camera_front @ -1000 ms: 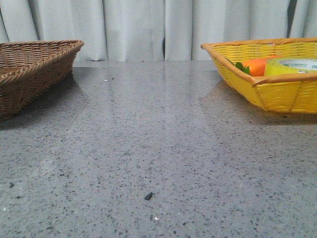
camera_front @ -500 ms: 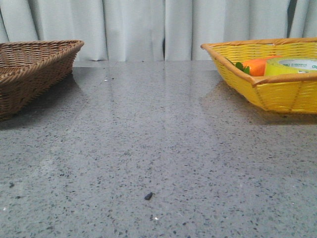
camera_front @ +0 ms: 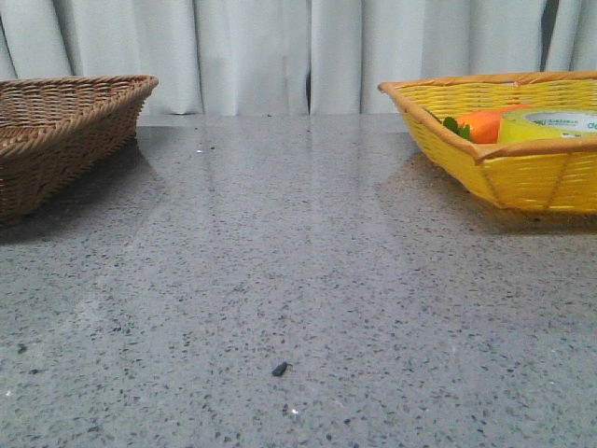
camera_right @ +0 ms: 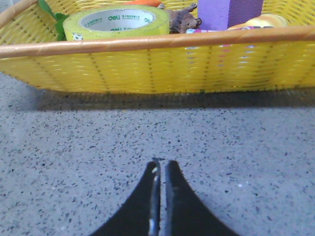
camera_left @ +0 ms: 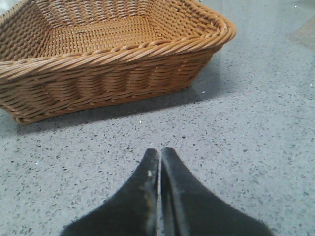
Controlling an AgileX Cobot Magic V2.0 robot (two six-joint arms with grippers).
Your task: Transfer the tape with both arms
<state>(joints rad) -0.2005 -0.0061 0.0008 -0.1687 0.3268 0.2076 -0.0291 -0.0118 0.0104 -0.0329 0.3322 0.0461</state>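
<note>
The yellow tape roll [camera_front: 550, 124] lies flat in the yellow basket [camera_front: 522, 173] at the right; it also shows in the right wrist view [camera_right: 115, 22], behind the basket's near wall. My right gripper [camera_right: 161, 164] is shut and empty over the grey table, short of that basket [camera_right: 157, 64]. My left gripper [camera_left: 160, 152] is shut and empty over the table, in front of the brown wicker basket [camera_left: 108, 73]. Neither arm shows in the front view.
The brown basket [camera_front: 56, 140] stands at the far left and shows nothing inside. The yellow basket also holds an orange carrot [camera_front: 485, 124] with green leaves, a purple block [camera_right: 235, 11], a small brown figure [camera_right: 181, 20] and other small items. White curtain behind the table.
</note>
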